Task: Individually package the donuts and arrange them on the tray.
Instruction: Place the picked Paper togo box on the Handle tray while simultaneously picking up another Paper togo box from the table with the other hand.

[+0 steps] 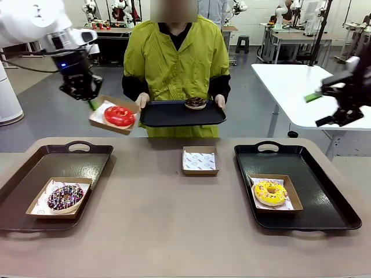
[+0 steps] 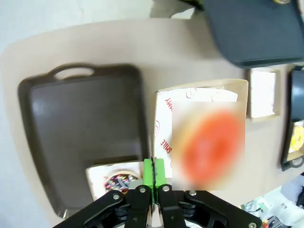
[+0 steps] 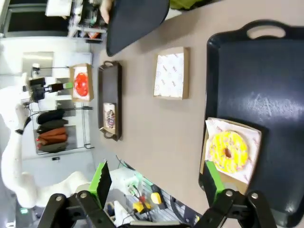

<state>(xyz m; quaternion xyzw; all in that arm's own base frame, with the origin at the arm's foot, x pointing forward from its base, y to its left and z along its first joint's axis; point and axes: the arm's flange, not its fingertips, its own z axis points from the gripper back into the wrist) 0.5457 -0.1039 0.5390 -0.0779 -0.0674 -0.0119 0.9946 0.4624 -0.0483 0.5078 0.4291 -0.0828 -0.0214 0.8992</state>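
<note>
Pads of the left tool are pressed together, pinching the rim of an open brown cardboard box. This box hangs tilted in the air above the table, toward its far left corner. A glossy red ring donut lies inside it on white printed paper.

The right tool is spread wide and grips nothing; it hovers high near the far right corner.

A yellow sprinkled ring donut sits in a second cardboard box on the black plastic tray by the right edge. A dark purple ring donut with multicolour sprinkles sits in a third box on the dark brown tray by the left edge, at that tray's near right corner.

An empty paper-lined cardboard box stands mid-table, between the two trays.

A person in a yellow-green coat stands at the far edge, both hands holding a third black tray above it. A dark chocolate ring donut rests unboxed on that tray.
</note>
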